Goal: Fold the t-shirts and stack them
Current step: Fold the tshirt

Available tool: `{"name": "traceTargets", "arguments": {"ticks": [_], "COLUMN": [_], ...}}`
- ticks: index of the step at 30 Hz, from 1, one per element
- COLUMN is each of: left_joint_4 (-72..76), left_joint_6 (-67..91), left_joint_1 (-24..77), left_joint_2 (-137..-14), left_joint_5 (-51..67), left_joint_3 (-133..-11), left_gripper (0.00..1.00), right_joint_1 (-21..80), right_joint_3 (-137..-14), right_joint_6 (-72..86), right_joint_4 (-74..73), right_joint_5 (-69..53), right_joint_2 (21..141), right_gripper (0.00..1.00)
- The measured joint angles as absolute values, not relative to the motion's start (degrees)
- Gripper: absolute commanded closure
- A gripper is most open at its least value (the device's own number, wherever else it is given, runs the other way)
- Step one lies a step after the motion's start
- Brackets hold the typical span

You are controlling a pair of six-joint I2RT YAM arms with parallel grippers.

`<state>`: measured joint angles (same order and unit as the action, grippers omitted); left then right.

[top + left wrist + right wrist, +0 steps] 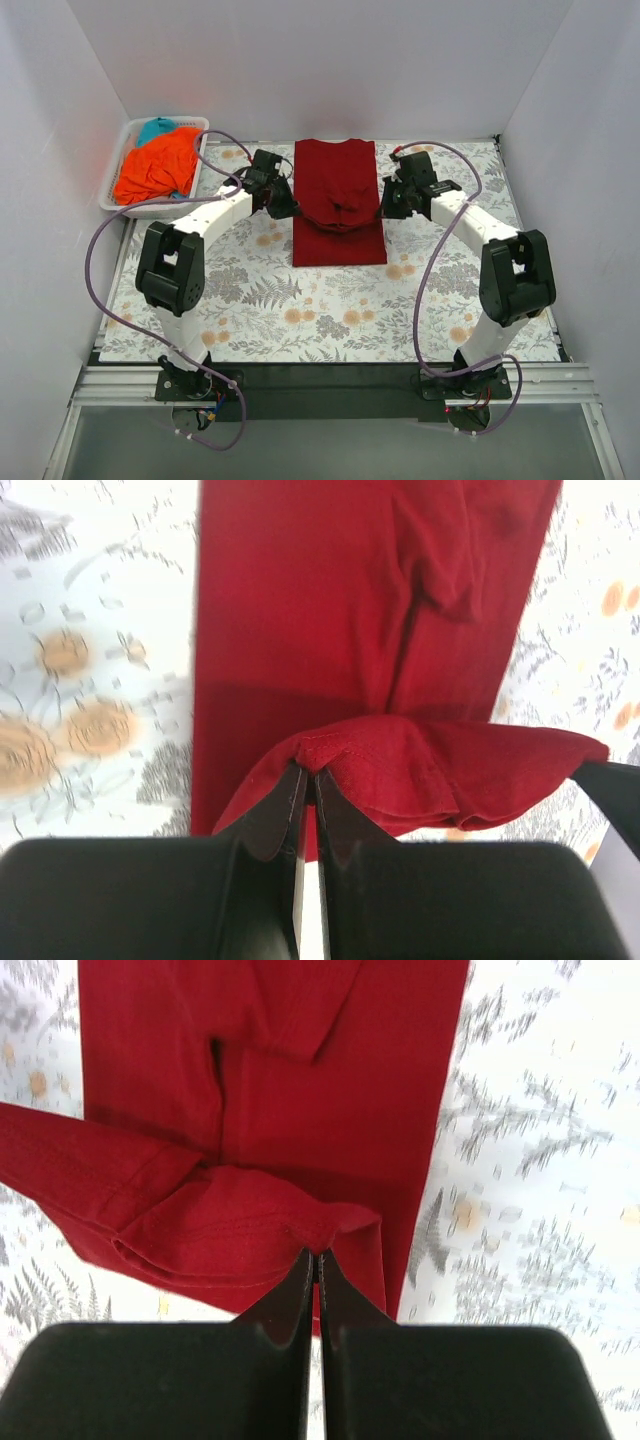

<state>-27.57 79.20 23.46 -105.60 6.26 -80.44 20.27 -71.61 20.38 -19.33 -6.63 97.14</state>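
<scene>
Teal t-shirt (pixel 155 127) lies mostly under orange t-shirt (pixel 155 170) (red t-shirt (pixel 335 172) held).

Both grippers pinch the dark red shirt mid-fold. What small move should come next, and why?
Probably carry the held hem a little farther toward the far end, both arms together, then lower it. The left gripper and right gripper are shut on a raised hem of the dark red shirt, bunched over its middle and not yet laid flat.
</scene>
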Motion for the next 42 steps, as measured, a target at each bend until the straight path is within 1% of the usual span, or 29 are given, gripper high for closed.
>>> {"name": "traceTargets", "arguments": {"ticks": [7,8,9,10,11,12,13,15,16,17,19,23,27,30,35,38,42], "left_joint_4": [-26.5,-26.4,-26.5,-26.5,-26.4,-26.0,-25.9,-25.3,-25.0,-24.6,-23.9,-23.4,-23.7,-23.5,-22.9,-22.7,-22.1], "left_joint_6": [78.4,78.3,78.1,77.9,77.6,77.2,77.0,76.8,76.6,76.4,76.3,77.2,78.5,79.6,81.0,81.6,82.3], "left_joint_1": [20.4,20.1,19.9,19.7,19.5,19.3,19.2,18.9,18.8,18.8,18.8,18.7,18.8,18.8,19.0,19.3,20.0], "left_joint_2": [-113.0,-113.8,-114.5,-115.2,-115.9,-116.6,-116.9,-117.3,-117.3,-117.3,-116.7,-111.5,-104.7,-101.1,-100.3,-100.3,-100.3], "left_joint_5": [8.4,8.7,9.0,9.3,9.7,10.1,10.4,11.2,11.5,11.8,12.1,12.2,12.7,13.4,14.4,14.6,14.9], "left_joint_3": [-85.6,-85.9,-86.4,-87.0,-87.7,-88.2,-88.8,-89.7,-90.0,-90.1,-89.6,-82.4,-73.8,-68.4,-62.8,-60.9,-59.1], "left_gripper": [1.0,0.96,0.91,0.86,0.72,0.67,0.64,0.57,0.53,0.49,0.48,0.49,0.51,0.53,0.54,0.52,0.53], "right_joint_1": [18.1,17.9,17.8,17.6,17.6,17.5,17.3,17.2,17.1,17.0,16.6,15.9,15.5,15.5,15.5,15.6,16.0], "right_joint_3": [-80.6,-81.7,-82.5,-83.1,-83.3,-83.4,-83.4,-83.4,-83.4,-83.4,-83.2,-77.8,-69.5,-63.8,-58.6,-57.6,-56.5], "right_joint_6": [19.4,19.4,19.4,19.5,19.9,19.9,19.8,20.1,20.4,20.8,21.1,22.0,23.0,23.4,23.6,23.6,23.8], "right_joint_4": [-18.6,-18.4,-18.2,-17.9,-17.8,-17.8,-17.8,-17.8,-17.8,-17.8,-17.8,-17.4,-16.9,-16.6,-16.6,-16.5,-15.9], "right_joint_5": [-8.4,-8.6,-8.9,-9.1,-9.1,-9.1,-9.2,-9.2,-9.2,-9.2,-9.2,-9.9,-11.1,-11.5,-12.1,-12.3,-12.6], "right_joint_2": [105.3,106.4,107.3,108.1,108.6,109.1,109.3,109.5,109.5,109.3,108.8,103.7,96.3,93.0,93.3,94.0,94.2], "right_gripper": [0.99,0.95,0.87,0.71,0.64,0.59,0.52,0.47,0.42,0.41,0.41,0.43,0.46,0.49,0.5,0.5,0.5]}}
